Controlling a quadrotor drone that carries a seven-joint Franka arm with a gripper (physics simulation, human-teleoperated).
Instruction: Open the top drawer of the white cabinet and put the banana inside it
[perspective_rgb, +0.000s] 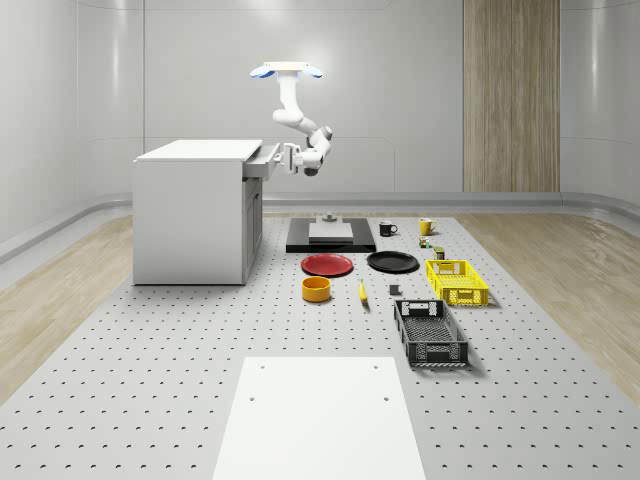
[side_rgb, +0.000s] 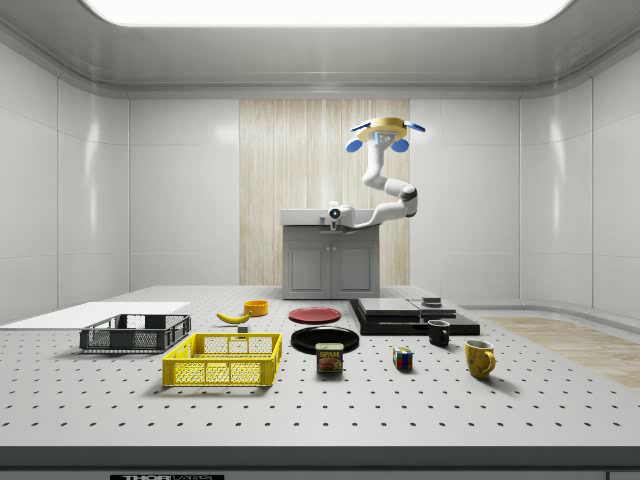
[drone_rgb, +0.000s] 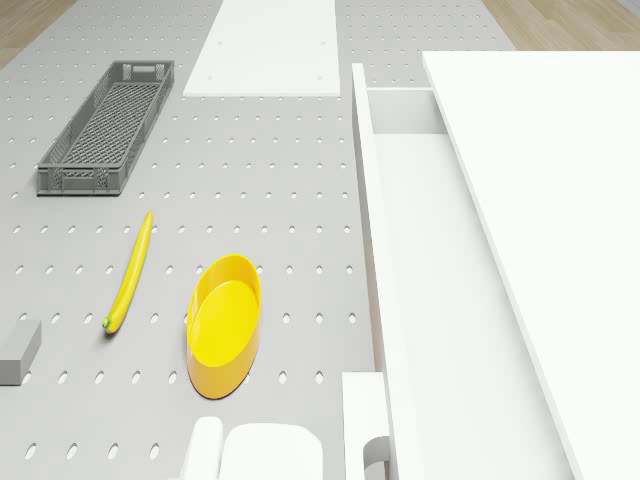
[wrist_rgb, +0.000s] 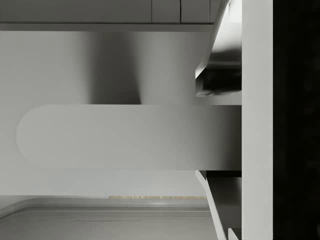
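Note:
The white cabinet (perspective_rgb: 190, 215) (side_rgb: 330, 265) stands at the whole-scene view's left. Its top drawer (perspective_rgb: 262, 162) (drone_rgb: 420, 250) is pulled partly out, with a bare white inside. My gripper (perspective_rgb: 285, 160) (side_rgb: 335, 213) (wrist_rgb: 200, 134) is at the drawer front, shut on the drawer handle (wrist_rgb: 115, 136), one finger (wrist_rgb: 217, 82) pressed on each side of the bar. The drone (perspective_rgb: 287, 71) (side_rgb: 385, 128) hovers above and just in front of the drawer. The banana (perspective_rgb: 362, 291) (side_rgb: 234, 317) (drone_rgb: 130, 272) lies on the perforated floor next to a yellow bowl (perspective_rgb: 316, 289) (drone_rgb: 225, 325).
On the floor in front of the cabinet are a red plate (perspective_rgb: 327, 264), a black plate (perspective_rgb: 392, 262), a yellow crate (perspective_rgb: 457, 281), a grey crate (perspective_rgb: 430, 333) (drone_rgb: 108, 125) and a black platform (perspective_rgb: 330, 235). A white sheet (perspective_rgb: 315, 420) lies nearest the whole-scene camera.

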